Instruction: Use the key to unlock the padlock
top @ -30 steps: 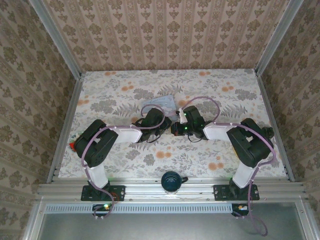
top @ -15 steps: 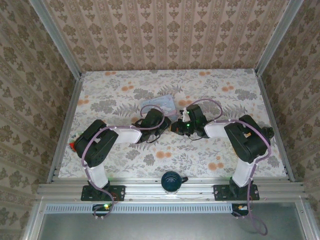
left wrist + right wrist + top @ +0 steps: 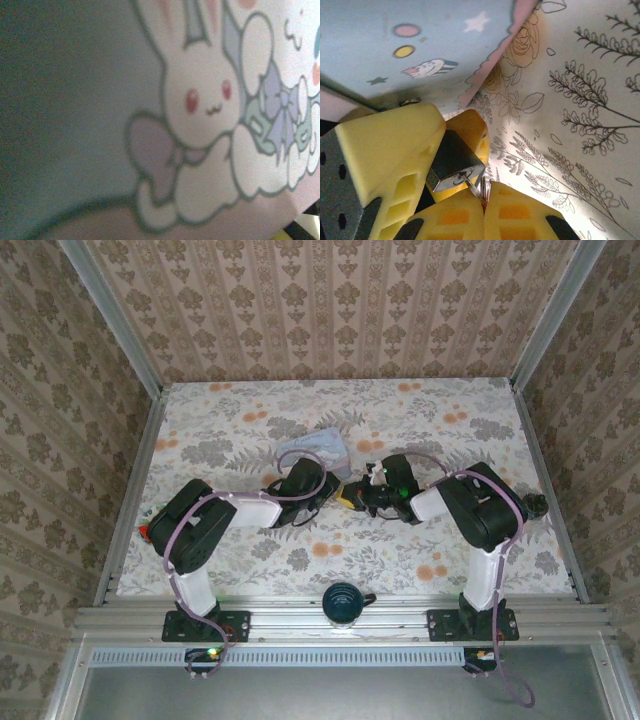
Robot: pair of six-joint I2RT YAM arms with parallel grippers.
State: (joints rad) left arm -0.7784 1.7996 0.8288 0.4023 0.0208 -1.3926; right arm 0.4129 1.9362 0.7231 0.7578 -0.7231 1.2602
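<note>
- The padlock (image 3: 453, 159) has a dark, matt body and a bright end face of polished metal that catches the light.
- The key (image 3: 483, 190) is thin bare metal with a silvery shine.
- The left gripper (image 3: 451, 150) has finger pads (image 3: 390, 155) of matt yellow plastic, smooth on the outside and moulded with open ribbed cells.
- The right gripper (image 3: 484, 202) has the same matt yellow plastic.
- The tin (image 3: 75, 100) is smooth, with a soft satin sheen and a printed pale blue cartoon coat.
- The table (image 3: 230, 430) has a flat, matt cover with a floral print.
- The frame rail (image 3: 340, 625) is dull, brushed silver metal.
- The walls (image 3: 330, 310) look like matt patterned paper.
</note>
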